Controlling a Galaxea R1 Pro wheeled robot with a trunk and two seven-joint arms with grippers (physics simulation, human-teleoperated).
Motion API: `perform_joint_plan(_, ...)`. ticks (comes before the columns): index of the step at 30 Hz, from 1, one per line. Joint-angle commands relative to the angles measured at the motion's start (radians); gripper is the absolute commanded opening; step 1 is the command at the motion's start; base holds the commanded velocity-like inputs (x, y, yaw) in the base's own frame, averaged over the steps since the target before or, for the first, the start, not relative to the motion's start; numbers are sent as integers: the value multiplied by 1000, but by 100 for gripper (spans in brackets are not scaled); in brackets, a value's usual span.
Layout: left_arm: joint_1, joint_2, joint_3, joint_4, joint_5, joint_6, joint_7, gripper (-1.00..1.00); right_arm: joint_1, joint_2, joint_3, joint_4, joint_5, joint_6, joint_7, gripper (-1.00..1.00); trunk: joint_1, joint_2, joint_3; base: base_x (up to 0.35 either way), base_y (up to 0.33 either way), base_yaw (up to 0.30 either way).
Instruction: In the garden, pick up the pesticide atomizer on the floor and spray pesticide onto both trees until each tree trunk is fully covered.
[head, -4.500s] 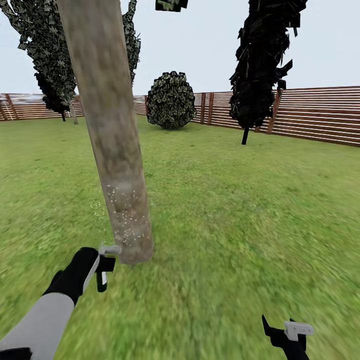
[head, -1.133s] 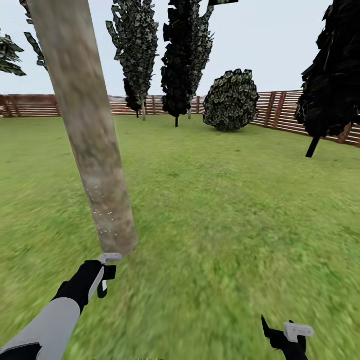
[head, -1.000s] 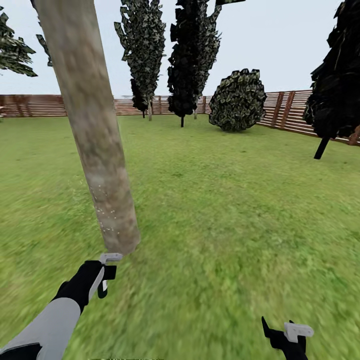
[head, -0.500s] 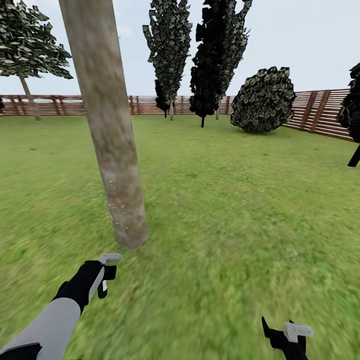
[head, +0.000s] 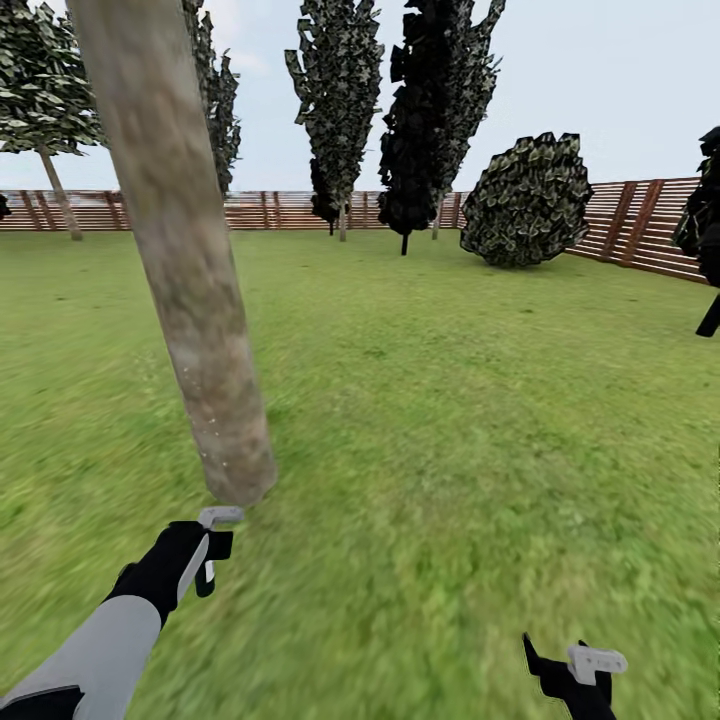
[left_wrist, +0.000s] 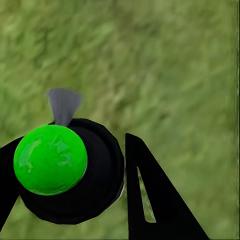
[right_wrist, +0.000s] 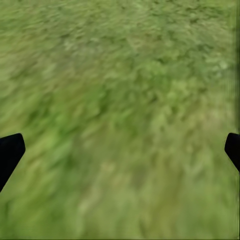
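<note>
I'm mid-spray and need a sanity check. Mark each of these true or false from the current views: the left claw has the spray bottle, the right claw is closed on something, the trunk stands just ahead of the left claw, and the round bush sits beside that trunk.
1. The left claw holds the spray bottle. True.
2. The right claw is closed on something. False: its fingers are spread apart with grass between them.
3. The trunk stands just ahead of the left claw. True.
4. The round bush sits beside that trunk. False: it is far off by the fence.
</note>
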Motion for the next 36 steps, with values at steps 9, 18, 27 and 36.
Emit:
perform_joint_plan(9,0,-1,0,0,0,0,0,-100,0,0,0,0,1,0,-1,100,0,0,0,133,-274,147)
perform_joint_plan(18,0,-2,0,0,0,0,0,-100,0,0,0,0,0,0,-1,100,0,0,0,133,-274,269)
perform_joint_plan(27,0,-2,0,0,0,0,0,-100,0,0,0,0,1,0,-1,100,0,0,0,133,-274,271)
perform_joint_plan(36,0,-2,0,0,0,0,0,-100,0,0,0,0,1,0,0,100,0,0,0,133,-274,239)
